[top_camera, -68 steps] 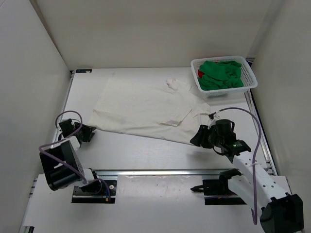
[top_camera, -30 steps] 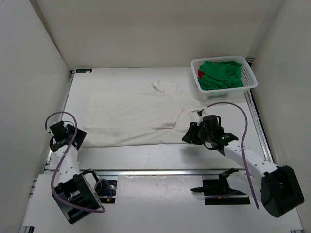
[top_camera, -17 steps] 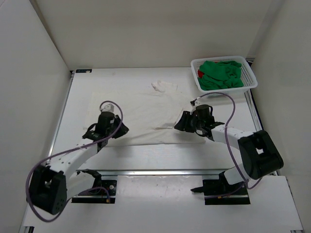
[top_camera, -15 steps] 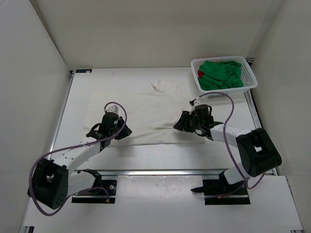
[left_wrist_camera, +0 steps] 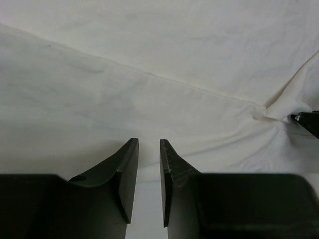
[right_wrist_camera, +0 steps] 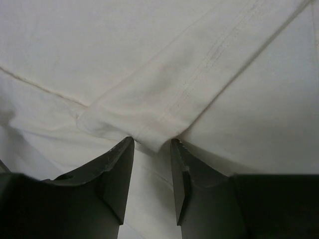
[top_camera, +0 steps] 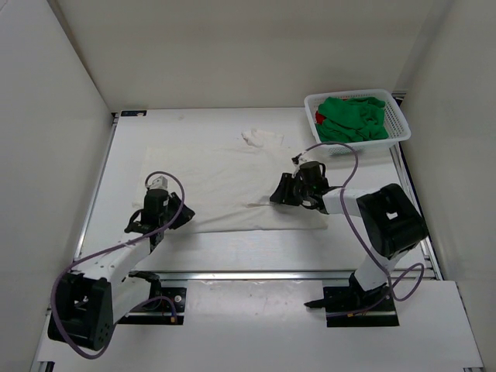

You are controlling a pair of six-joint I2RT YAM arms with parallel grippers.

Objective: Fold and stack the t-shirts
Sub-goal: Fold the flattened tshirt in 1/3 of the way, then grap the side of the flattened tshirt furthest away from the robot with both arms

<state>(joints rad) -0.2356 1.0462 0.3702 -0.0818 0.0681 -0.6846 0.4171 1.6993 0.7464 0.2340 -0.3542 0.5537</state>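
The cream-white t-shirt (top_camera: 225, 174) lies spread flat on the table. My left gripper (top_camera: 180, 217) hovers low over its near hem. In the left wrist view (left_wrist_camera: 149, 142) the jaws show a narrow gap, with cloth (left_wrist_camera: 149, 74) and bare table behind. My right gripper (top_camera: 279, 191) is on the shirt's right side. In the right wrist view (right_wrist_camera: 152, 142) it is open, its fingertips astride the end of a folded sleeve (right_wrist_camera: 199, 84), not pinching it. The green t-shirt (top_camera: 353, 120) fills the basket, with a sliver of the red t-shirt (top_camera: 319, 118) beside it.
The white mesh basket (top_camera: 399, 130) stands at the back right corner. White walls close in the table on the left, back and right. A metal rail (top_camera: 256, 274) runs along the near edge in front of both arm bases.
My left arm swung in from the far left onto the shirt's near hem, then drew back slightly, and its jaws narrowed. My right gripper moved left and lowered onto the sleeve.
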